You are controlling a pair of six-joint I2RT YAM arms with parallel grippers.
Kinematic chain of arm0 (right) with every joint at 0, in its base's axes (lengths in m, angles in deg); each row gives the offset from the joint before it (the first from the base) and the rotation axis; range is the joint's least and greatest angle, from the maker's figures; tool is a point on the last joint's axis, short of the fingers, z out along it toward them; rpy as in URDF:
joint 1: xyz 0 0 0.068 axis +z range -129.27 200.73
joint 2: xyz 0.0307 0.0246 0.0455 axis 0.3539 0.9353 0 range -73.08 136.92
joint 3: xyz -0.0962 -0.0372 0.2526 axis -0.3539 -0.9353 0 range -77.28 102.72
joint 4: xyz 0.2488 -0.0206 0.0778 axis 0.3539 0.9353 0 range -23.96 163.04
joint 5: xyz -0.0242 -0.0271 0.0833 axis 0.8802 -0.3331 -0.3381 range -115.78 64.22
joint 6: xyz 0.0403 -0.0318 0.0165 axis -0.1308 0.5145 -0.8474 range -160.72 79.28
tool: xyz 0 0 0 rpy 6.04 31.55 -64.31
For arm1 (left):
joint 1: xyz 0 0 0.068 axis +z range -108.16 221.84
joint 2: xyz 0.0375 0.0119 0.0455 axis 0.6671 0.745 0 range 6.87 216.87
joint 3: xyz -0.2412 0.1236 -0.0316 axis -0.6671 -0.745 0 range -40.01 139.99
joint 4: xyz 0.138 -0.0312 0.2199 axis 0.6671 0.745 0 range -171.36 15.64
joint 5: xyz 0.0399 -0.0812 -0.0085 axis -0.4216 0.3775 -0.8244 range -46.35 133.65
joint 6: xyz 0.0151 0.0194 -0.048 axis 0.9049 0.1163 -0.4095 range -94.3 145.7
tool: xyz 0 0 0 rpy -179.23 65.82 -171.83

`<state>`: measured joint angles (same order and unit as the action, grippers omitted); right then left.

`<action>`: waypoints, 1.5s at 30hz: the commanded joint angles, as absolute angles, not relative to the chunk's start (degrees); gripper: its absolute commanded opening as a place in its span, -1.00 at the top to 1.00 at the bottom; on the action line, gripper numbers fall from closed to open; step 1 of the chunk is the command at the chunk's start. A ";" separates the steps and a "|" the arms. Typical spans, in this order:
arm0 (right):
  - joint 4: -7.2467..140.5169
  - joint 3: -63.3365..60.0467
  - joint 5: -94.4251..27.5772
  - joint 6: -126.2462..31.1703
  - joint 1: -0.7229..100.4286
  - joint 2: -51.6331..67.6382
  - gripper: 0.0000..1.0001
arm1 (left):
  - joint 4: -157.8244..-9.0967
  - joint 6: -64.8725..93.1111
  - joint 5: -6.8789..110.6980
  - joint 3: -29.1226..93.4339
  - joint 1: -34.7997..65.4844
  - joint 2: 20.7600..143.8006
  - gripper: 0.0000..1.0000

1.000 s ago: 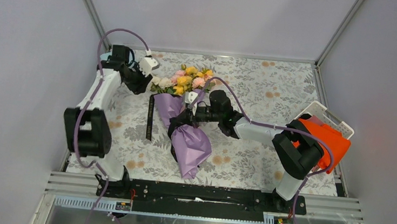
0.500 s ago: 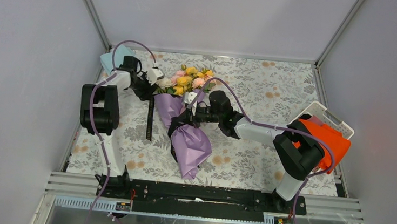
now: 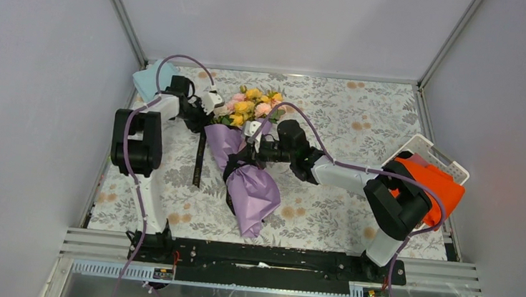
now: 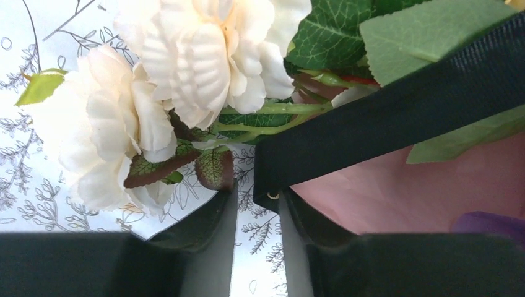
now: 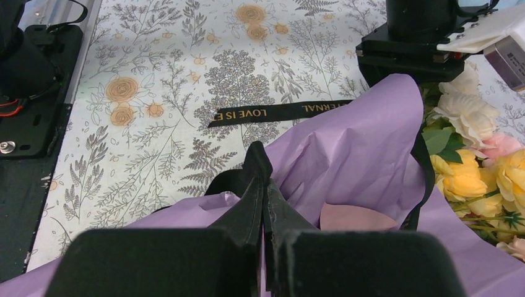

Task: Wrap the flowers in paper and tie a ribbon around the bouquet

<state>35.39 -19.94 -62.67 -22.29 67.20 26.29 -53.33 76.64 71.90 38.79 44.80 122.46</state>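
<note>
The bouquet lies mid-table, with the flowers pointing to the back and the lilac paper wrapped round the stems. The black ribbon lies in a strip left of it and loops over the wrap. My right gripper is shut on the ribbon at the paper's waist, and a black tuft sticks out past its tips. My left gripper is open beside the white blooms. The ribbon's end lies just beyond its right fingertip, and tablecloth shows between the jaws.
A white basket holding an orange cloth stands at the right edge. A light blue cloth lies in the back left corner behind my left arm. Grey walls enclose the table on three sides.
My left arm has swung in from the left, bringing its gripper against the left side of the flowers, and its jaws have narrowed. The right gripper and bouquet have stayed put.
</note>
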 commanded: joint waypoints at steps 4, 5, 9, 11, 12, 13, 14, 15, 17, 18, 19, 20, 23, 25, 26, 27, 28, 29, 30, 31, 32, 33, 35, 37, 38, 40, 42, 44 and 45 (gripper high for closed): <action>35.43 -18.75 -61.47 -21.74 67.64 23.09 1.00 | -53.11 73.76 76.66 40.99 44.93 123.80 0.89; 35.64 -18.70 -61.39 -21.84 67.66 23.00 1.00 | -51.70 73.94 77.54 41.88 44.99 123.99 1.00; 36.78 -18.49 -60.62 -22.36 67.64 22.64 1.00 | -46.90 76.35 75.80 43.03 46.06 122.07 1.00; 36.83 -18.52 -60.20 -22.93 67.66 22.63 1.00 | -46.12 76.17 73.57 42.66 48.08 119.33 1.00; 36.55 -18.64 -60.05 -23.30 67.66 22.80 1.00 | -45.74 76.39 73.12 42.49 49.32 117.61 1.00; 36.13 -18.73 -59.98 -23.76 67.60 23.07 1.00 | -45.56 76.44 72.74 42.37 50.72 115.81 1.00; 35.81 -18.62 -59.92 -24.10 67.64 23.41 1.00 | -45.35 76.21 72.56 42.29 51.85 113.80 1.00; 35.61 -18.39 -59.89 -24.35 67.62 23.81 1.00 | -44.72 76.12 72.30 42.44 52.62 111.79 1.00; 35.39 -17.78 -59.57 -25.05 67.65 24.62 1.00 | -41.22 78.15 72.54 42.69 52.69 107.10 1.00; 35.05 -17.58 -59.42 -25.40 67.65 24.92 1.00 | -38.52 79.93 74.20 42.65 52.46 104.50 1.00; 34.62 -17.52 -59.02 -25.73 67.66 25.18 1.00 | -35.33 81.66 76.41 42.31 52.06 101.51 1.00; 34.13 -17.51 -58.58 -26.23 67.64 25.38 1.00 | -31.48 84.30 78.43 42.15 51.34 98.84 1.00; 32.93 -17.51 -57.22 -27.73 67.66 25.62 1.00 | -14.23 89.60 81.55 44.73 48.44 95.38 1.00; 32.14 -17.51 -56.85 -28.73 67.62 25.62 1.00 | -4.81 92.83 83.24 43.90 47.54 93.48 1.00; 31.78 -17.51 -56.55 -29.38 67.59 25.56 1.00 | -0.92 95.71 83.13 42.73 46.78 91.87 1.00; 31.57 -17.54 -56.17 -29.95 67.61 25.47 1.00 | 1.72 95.99 82.30 41.57 45.73 90.17 1.00; 31.47 -17.52 -55.52 -30.28 67.62 25.38 1.00 | 2.16 93.94 80.61 39.95 43.97 87.77 1.00; 31.36 -17.59 -55.09 -30.52 67.60 25.29 1.00 | 2.17 92.14 78.59 38.27 42.41 85.97 1.00; 31.13 -17.68 -54.81 -30.79 67.58 25.15 1.00 | 2.22 90.90 76.06 36.53 39.58 84.18 1.00; 30.84 -17.84 -54.77 -31.11 67.54 25.04 1.00 | 2.18 90.60 73.19 34.50 37.13 82.55 1.00; 30.61 -17.86 -54.64 -31.47 67.57 25.01 1.00 | 2.23 90.71 70.81 32.60 34.03 80.73 1.00; 30.58 -17.86 -54.66 -31.90 67.53 25.01 1.00 | 2.16 90.99 68.80 30.66 31.85 79.28 1.00; 30.59 -17.55 -54.85 -32.65 67.49 25.32 1.00 | 2.18 90.92 66.70 26.81 25.94 75.82 1.00; 31.19 -17.12 -55.12 -33.17 67.39 25.68 1.00 | 2.08 89.99 66.24 24.41 17.42 73.07 1.00; 31.37 -17.01 -55.16 -33.42 67.33 25.75 1.00 | 1.54 88.59 66.57 23.51 13.27 72.32 1.00; 31.01 -17.26 -55.25 -33.97 67.23 25.60 1.00 | -0.78 85.02 68.18 22.68 6.54 72.60 1.00; 30.80 -17.45 -55.35 -34.51 67.18 25.46 1.00 | -3.41 83.24 70.54 23.58 3.62 75.25 1.00; 30.82 -17.35 -55.42 -35.42 67.21 25.45 1.00 | -7.17 81.12 72.60 25.64 1.84 79.40 1.00; 30.86 -17.26 -55.38 -35.81 67.22 25.45 1.00 | -9.50 80.24 73.45 26.83 0.37 81.35 1.00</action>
